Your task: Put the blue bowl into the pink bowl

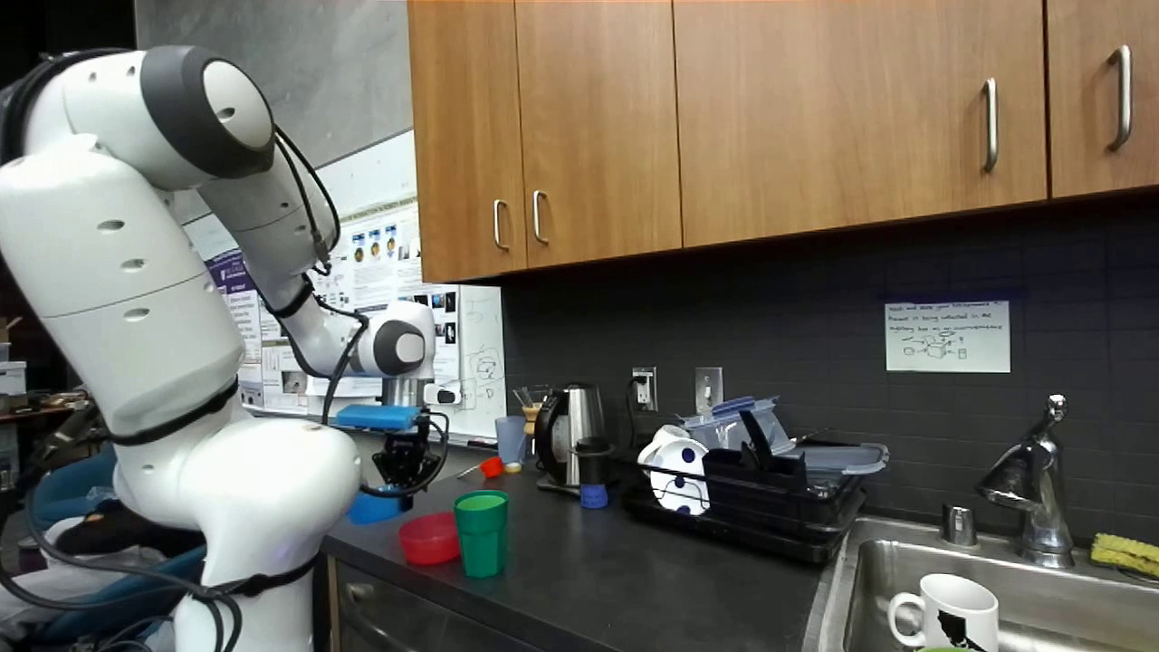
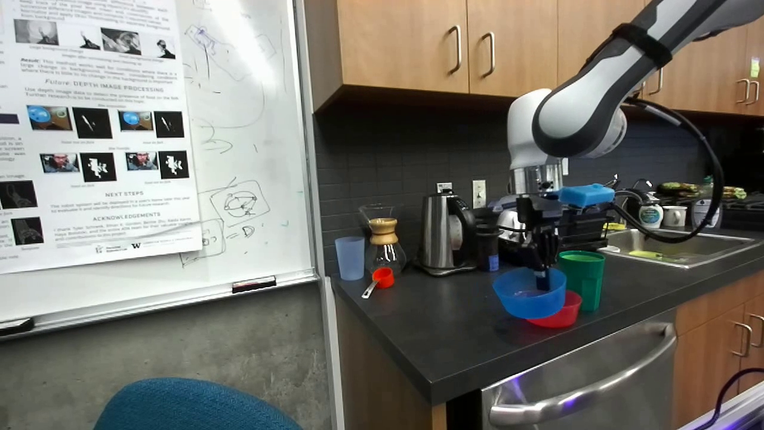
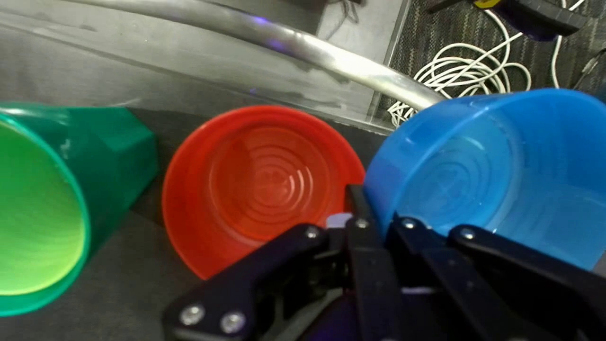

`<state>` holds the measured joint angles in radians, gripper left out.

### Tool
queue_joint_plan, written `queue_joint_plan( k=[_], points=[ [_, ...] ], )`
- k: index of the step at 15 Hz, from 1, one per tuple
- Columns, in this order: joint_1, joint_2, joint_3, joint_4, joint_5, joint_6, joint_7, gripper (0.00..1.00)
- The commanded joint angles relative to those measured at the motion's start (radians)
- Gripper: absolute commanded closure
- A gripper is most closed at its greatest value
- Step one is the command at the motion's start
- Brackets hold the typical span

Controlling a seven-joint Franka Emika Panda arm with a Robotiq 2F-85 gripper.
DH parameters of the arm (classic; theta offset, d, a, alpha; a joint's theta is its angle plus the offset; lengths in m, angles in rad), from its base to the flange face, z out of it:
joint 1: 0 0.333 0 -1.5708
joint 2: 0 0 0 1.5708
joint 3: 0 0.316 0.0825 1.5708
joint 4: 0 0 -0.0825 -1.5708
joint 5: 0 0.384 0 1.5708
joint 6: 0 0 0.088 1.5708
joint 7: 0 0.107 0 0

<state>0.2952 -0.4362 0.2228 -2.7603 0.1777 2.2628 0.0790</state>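
Over on the dark counter, the pink bowl sat right next to the green cup. The gripper was clamped onto one wall of the blue bowl, holding it just beside the pink one, on the side away from the cup. Honestly couldn't tell if the bowls touched.

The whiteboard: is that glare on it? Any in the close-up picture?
Yes: in an exterior view, white glare streaks the upper whiteboard; in the wrist view, violet spots mark the shiny handle and curved glints show in the pink bowl.
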Motion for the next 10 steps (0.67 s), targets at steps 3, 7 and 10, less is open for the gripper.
queue_joint_plan(
  k=[3, 7, 10],
  points=[
    [-0.036, -0.119, -0.036, -0.016, -0.047, -0.07, -0.028, 0.99],
    [-0.086, -0.161, -0.052, -0.01, -0.109, -0.108, -0.019, 0.99],
    [-0.112, -0.156, -0.056, -0.01, -0.137, -0.112, -0.016, 0.99]
  ],
)
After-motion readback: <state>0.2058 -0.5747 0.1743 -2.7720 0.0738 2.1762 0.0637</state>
